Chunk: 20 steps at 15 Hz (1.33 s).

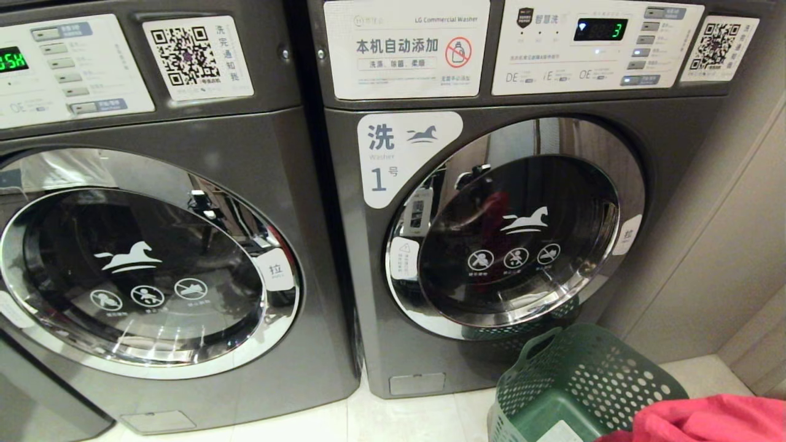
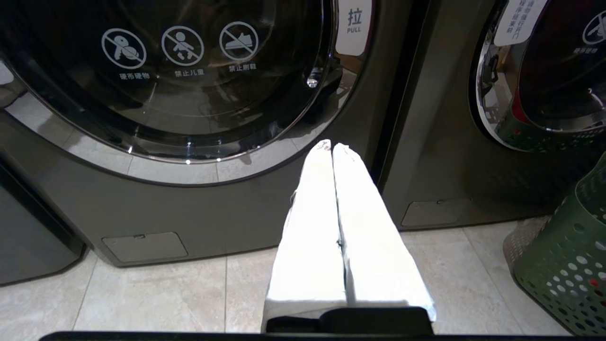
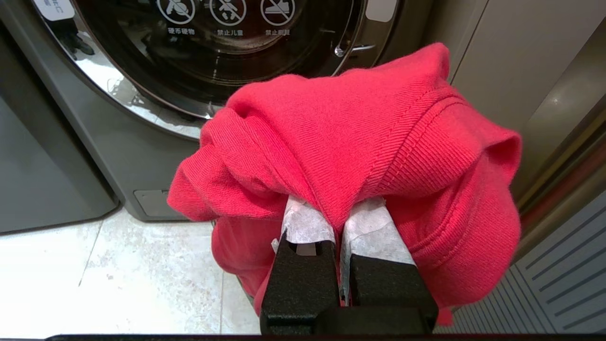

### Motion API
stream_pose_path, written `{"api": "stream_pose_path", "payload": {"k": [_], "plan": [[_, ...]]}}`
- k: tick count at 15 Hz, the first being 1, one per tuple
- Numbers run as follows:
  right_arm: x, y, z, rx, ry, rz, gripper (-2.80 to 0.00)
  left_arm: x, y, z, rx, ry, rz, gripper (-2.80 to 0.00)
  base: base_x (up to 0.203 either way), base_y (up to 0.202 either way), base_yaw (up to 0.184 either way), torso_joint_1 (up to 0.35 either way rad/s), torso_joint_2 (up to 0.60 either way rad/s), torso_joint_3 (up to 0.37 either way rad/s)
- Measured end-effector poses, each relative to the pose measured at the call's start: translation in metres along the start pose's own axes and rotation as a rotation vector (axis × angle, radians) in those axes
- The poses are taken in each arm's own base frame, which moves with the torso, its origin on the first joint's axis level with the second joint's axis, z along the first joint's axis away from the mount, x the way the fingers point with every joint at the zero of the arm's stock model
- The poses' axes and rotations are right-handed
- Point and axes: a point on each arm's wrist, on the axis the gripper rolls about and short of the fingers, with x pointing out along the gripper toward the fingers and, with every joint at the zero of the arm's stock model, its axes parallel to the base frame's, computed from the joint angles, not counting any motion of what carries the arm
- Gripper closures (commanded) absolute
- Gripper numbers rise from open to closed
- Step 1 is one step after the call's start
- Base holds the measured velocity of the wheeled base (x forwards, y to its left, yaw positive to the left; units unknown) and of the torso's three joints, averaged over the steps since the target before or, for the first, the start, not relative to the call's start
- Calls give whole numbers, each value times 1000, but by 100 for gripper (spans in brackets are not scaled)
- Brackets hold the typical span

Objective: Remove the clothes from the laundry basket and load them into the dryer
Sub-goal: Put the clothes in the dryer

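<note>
A red knitted garment (image 3: 360, 128) is bunched over my right gripper (image 3: 337, 208), which is shut on a fold of it; the cloth hides the fingertips. In the head view the garment (image 1: 706, 420) shows at the bottom right, beside the green perforated laundry basket (image 1: 577, 380). Two grey front-loading machines stand side by side, both round doors (image 1: 516, 239) (image 1: 141, 270) closed. The right one carries a "Washer 1" label, and I cannot tell which is the dryer. My left gripper (image 2: 332, 147) is shut on nothing, low before the left machine.
A beige wall panel (image 1: 724, 245) closes off the right side next to the basket. Pale floor tiles (image 1: 405, 420) run in front of the machines. A dark cabinet corner (image 1: 37, 393) sits at the lower left.
</note>
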Motion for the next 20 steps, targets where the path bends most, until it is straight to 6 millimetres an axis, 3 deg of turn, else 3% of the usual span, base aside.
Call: {"api": "stream_pose_path", "payload": {"k": [3, 6, 20], "plan": [[0, 0, 0, -3, 0, 0, 0, 0, 0, 0, 0, -1, 0, 0, 0, 0, 0, 4, -6, 20], [0, 0, 0, -3, 0, 0, 0, 0, 0, 0, 0, 3, 0, 0, 0, 0, 0, -11, -164, -306], [0, 0, 0, -3, 0, 0, 0, 0, 0, 0, 0, -1, 0, 0, 0, 0, 0, 87, -473, -363]]}}
